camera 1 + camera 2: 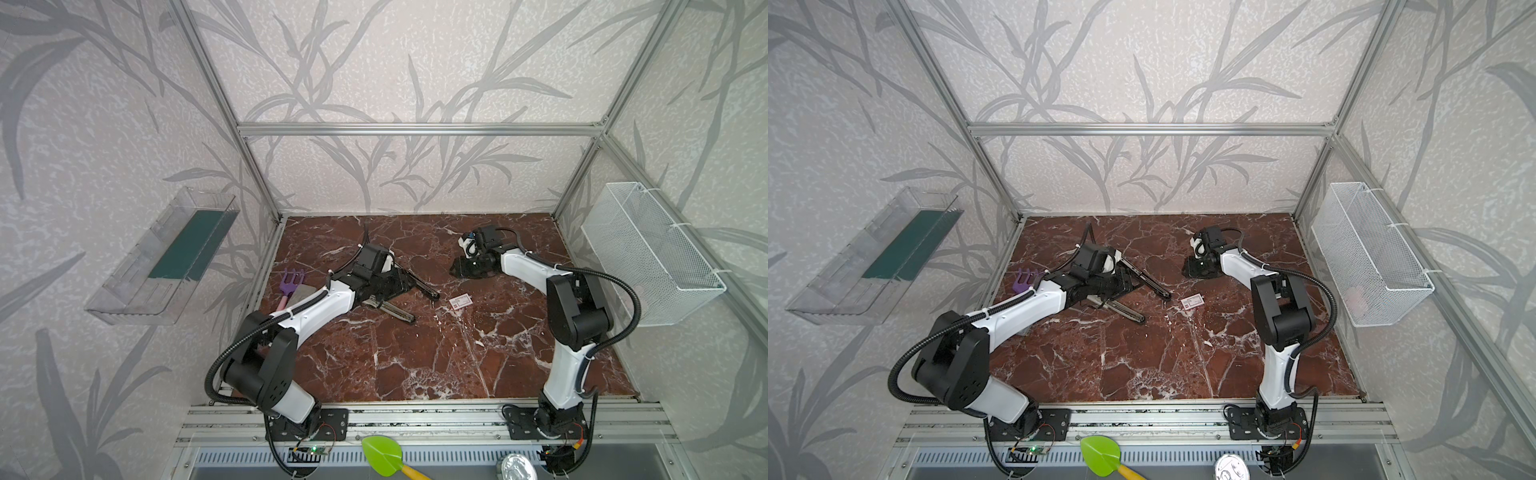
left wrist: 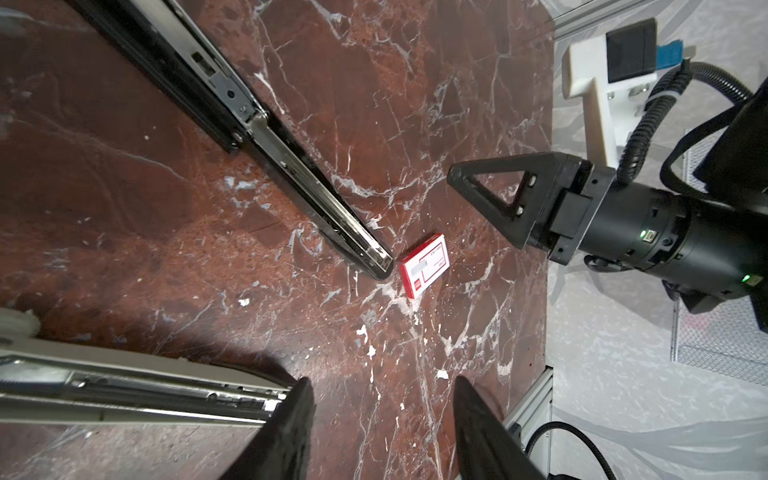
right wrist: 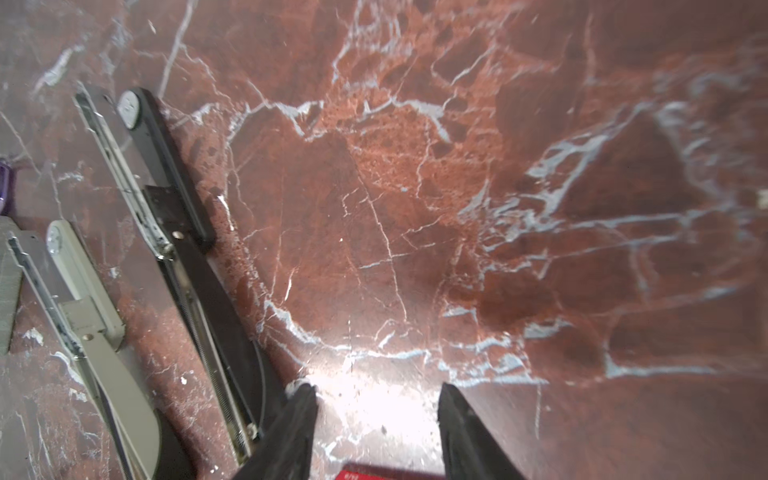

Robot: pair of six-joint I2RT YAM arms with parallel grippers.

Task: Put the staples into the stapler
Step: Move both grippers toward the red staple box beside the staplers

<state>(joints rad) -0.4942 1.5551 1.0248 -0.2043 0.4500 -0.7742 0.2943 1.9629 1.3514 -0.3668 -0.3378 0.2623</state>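
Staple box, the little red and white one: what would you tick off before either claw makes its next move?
1. Staple box lying flat and free on the table: ok.
2. Right gripper open and empty: ok.
3. Left gripper open and empty: ok.
4. Black stapler opened up, metal channel exposed: ok.
5. Box opened, staples reachable: not ok, it looks closed.
6. Channel free of old staples: cannot tell.
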